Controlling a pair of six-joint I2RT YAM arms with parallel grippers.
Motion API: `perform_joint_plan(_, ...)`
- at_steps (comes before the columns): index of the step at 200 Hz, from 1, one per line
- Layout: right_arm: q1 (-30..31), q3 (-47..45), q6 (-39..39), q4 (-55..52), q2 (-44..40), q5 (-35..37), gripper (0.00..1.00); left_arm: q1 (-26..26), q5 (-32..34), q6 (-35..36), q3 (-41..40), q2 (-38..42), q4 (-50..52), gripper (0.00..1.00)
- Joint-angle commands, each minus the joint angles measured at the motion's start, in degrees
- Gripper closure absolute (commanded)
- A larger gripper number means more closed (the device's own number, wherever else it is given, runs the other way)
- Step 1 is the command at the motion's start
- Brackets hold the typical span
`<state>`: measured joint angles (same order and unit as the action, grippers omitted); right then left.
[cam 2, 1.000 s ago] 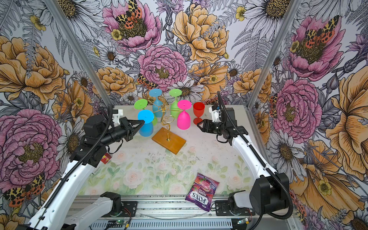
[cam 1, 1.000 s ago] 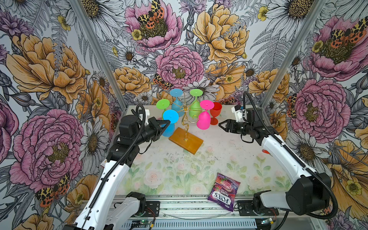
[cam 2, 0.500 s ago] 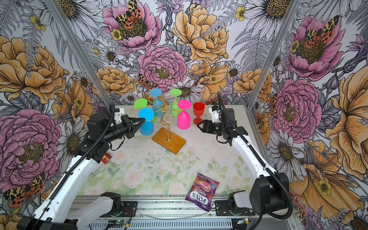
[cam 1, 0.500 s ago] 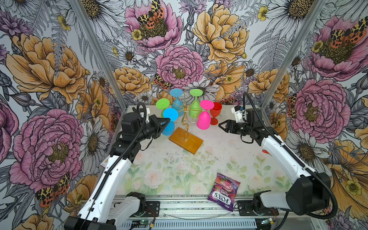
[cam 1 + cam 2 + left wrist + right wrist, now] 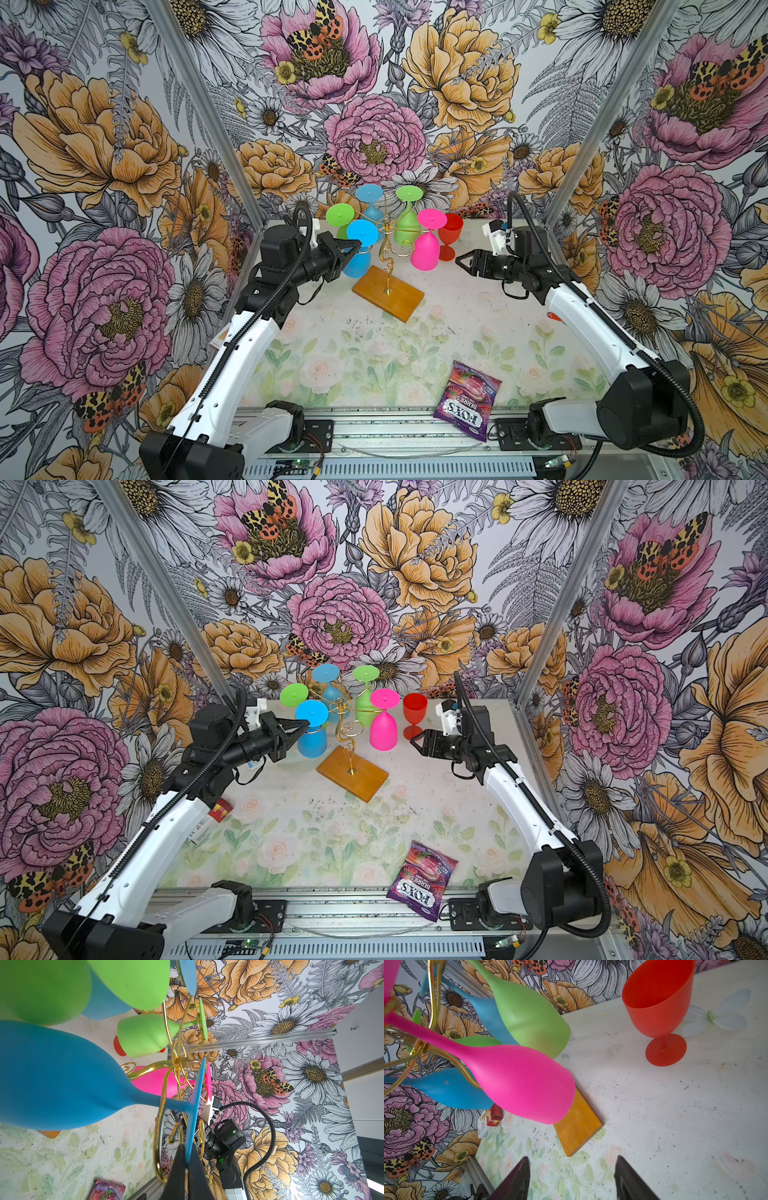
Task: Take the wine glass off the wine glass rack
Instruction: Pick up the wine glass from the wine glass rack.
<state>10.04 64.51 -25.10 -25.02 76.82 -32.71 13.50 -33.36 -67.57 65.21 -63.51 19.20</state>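
While the left gripper [image 5: 186,1155] was clamped on the rim of its round flat foot, a matte blue wine glass [image 5: 358,262] hung upside down on the left side of the wine glass rack [image 5: 388,293]. The rack was a thin gold wire stand with curled arms on a rectangular honey-brown wooden base. It stood near the middle of the far edge of the pale, flower-printed table [image 5: 478,316]. The blue glass's stem sat inside a gold wire loop, and its bowl pointed down above the table, beside the base.

Four more glasses hung upside down on the rack: a bright pink one [image 5: 424,253] on the right side, two lime green ones [image 5: 405,232] [image 5: 340,215], and a second blue one [image 5: 369,193] at the back. A red goblet [image 5: 449,232] stood upright on the table near the far edge, just right of the pink glass.

The right gripper [image 5: 459,262] hovered above the table, right of the pink glass, with its fingers spread apart and nothing between them. A purple sweets bag [image 5: 467,399] lay at the near edge, right of centre.
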Motion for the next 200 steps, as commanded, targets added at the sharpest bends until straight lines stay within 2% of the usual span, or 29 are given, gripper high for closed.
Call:
perform_joint_plan(1,-0.5,-0.7,-0.7,1.7,-1.8,-0.9,0.34,1.2,-1.4,1.2,2.4,-0.7,-2.1,1.00)
perform_joint_plan(63,-0.7,-0.8,-1.1,2.1,-1.8,-1.3,0.34,2.9,-2.9,1.9,2.3,-0.1,-1.6,1.00)
perform_joint_plan(200,-0.6,-0.7,-3.3,3.7,-1.7,-2.8,0.34,1.7,-9.3,3.3,-1.9,5.8,1.6,1.00)
